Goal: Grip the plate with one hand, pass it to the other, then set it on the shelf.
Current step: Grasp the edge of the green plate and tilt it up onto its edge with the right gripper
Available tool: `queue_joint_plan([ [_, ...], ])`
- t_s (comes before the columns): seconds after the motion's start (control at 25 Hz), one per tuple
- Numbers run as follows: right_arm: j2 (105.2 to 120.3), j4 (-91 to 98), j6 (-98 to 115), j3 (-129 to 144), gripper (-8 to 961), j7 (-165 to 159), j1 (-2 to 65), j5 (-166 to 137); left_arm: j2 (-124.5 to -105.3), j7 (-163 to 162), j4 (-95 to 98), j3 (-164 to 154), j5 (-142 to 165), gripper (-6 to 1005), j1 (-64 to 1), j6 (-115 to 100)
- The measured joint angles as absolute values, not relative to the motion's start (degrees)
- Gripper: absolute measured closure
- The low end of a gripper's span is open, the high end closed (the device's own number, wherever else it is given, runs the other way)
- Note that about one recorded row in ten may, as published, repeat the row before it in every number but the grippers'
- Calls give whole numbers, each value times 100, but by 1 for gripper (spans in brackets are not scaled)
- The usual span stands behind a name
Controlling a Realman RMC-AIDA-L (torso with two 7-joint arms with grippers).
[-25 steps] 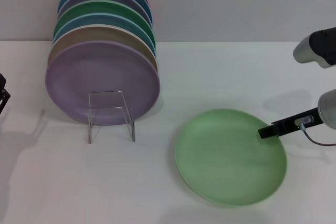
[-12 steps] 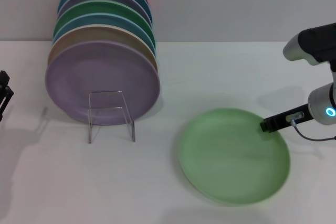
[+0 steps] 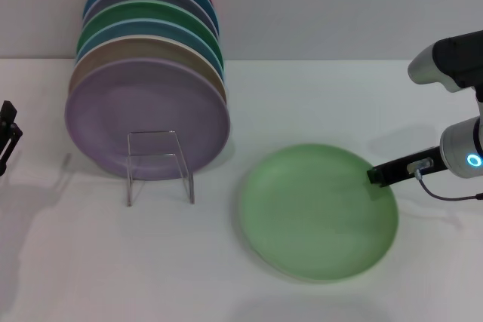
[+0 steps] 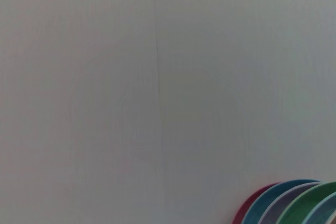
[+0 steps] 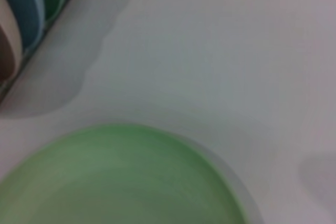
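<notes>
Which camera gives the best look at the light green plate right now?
The head view: it shows the whole plate on the table, with the right hand at its rim. The right wrist view shows only part of it; the left wrist view shows none.

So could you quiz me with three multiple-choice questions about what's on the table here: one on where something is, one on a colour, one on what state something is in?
1. Where is the mint-green plate?
A. in the rack
B. on the table right of the rack
C. held by the left gripper

2. What colour is the front plate standing in the rack?
A. lavender
B. yellow
C. black

3. What is the right gripper doing?
A. parked far away
B. gripping the rack
C. closed on the plate's rim

Answers:
1 B: the mint-green plate sits right of the wire rack.
2 A: the lavender plate faces front.
3 C: the right gripper has its fingers on the rim; the left gripper waits at the table's left edge.
</notes>
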State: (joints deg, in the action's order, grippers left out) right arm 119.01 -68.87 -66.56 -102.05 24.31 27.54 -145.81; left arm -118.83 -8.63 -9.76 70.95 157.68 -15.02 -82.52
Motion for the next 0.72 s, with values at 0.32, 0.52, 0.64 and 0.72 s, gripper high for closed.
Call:
queue_joint_plan([
  [0.32, 11893, -7500, -6740, -10276, 934, 2533, 2362, -14305, -11892, -1116, -1147, 7078, 15797, 142, -1404, -8301],
  [0.52, 11898, -7966, -6816, -10300, 935, 2538, 2035, -14205, -11873, -1558, -1184, 6987, 15832, 142, -1357, -8469],
  [0.64, 11897, -8184, -6857, -10306, 935, 2628, 1865, -14038, -11853, -1653, -1186, 6710, 15835, 142, -1320, -8781],
  [0.72, 11899, -8352, -6878, -10322, 935, 2708, 1753, -13973, -11837, -1659, -1187, 6494, 15837, 142, -1306, -9047],
])
